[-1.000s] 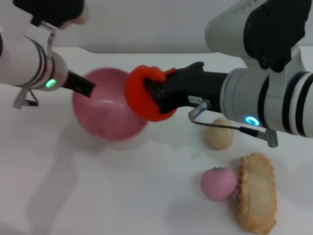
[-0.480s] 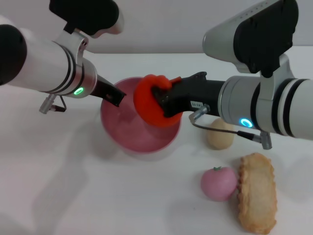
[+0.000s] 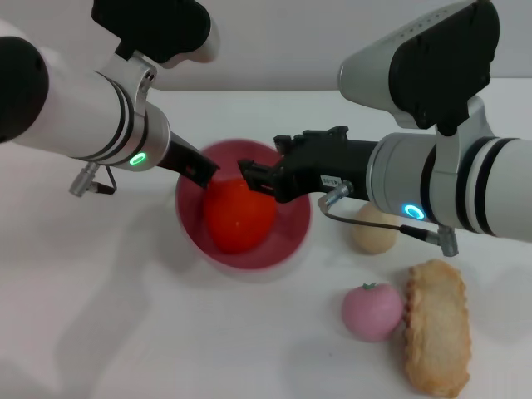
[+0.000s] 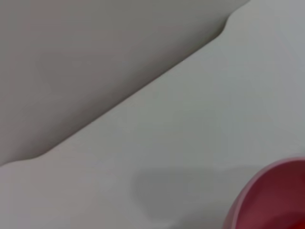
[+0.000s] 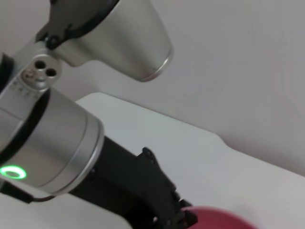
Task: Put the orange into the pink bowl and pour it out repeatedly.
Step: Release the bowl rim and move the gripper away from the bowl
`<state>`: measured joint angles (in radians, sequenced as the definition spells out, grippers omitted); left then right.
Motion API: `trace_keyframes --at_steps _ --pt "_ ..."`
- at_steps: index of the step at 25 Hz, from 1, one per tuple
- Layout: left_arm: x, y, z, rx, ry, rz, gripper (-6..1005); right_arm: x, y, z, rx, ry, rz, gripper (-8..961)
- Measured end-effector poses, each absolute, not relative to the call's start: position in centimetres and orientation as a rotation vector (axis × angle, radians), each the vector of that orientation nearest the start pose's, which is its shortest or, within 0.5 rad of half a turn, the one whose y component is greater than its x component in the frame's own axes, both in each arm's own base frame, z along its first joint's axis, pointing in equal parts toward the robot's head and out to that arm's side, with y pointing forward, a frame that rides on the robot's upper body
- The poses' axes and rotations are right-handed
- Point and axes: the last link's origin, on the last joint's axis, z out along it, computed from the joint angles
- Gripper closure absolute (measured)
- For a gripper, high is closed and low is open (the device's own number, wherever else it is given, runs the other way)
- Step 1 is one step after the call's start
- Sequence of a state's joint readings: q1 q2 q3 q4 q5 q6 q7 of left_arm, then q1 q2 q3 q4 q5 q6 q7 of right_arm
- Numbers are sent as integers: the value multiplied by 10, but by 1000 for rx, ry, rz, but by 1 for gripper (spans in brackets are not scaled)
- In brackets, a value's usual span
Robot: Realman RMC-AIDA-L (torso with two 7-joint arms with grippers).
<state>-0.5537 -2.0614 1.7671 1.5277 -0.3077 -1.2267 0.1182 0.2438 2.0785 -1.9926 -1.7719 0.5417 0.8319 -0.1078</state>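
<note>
The orange (image 3: 238,214) is inside the pink bowl (image 3: 293,241), and it looks a bit blurry. It fills much of the bowl, more on the robot's left side. The pink bowl is held above the white table (image 3: 166,332), near the middle. The left gripper (image 3: 202,170) is at the bowl's rim on the robot's left side, and its black fingers are closed on that rim. The right gripper (image 3: 253,178) is just above the far side of the bowl, right by the top of the orange. Its black fingers are spread apart and they do not hold the orange. In the left wrist view you can see only a curved bit of the pink bowl (image 4: 267,200) and the white table (image 4: 190,119). In the right wrist view the left gripper (image 5: 178,217) shows at the pink bowl's edge (image 5: 214,217). Other toys lie on the table to the robot's right of the bowl. A small beige ball (image 3: 374,229) is nearest the bowl. A small pink fruit (image 3: 371,310) with a green stem is closer to the robot, and it touches a piece of toy bread (image 3: 436,327) beside it.
</note>
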Motion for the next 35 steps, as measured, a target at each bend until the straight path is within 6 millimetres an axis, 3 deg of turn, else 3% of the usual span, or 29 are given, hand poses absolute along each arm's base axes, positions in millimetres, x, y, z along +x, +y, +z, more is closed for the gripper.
trace_keyframes --at_steps 5,10,21,35 --pt "-132 359 -32 -2356 -761 320 934 98 307 -46 -2346 657 253 396" --pt "-129 355 -41 -2405 -756 324 931 112 321 -27 -2155 547 289 348" --pt "-134 358 -64 -2503 -825 291 924 118 320 -36 -2097 480 360 347" --pt "-135 372 -65 -2468 -793 218 915 121 321 -39 -2100 494 352 347"
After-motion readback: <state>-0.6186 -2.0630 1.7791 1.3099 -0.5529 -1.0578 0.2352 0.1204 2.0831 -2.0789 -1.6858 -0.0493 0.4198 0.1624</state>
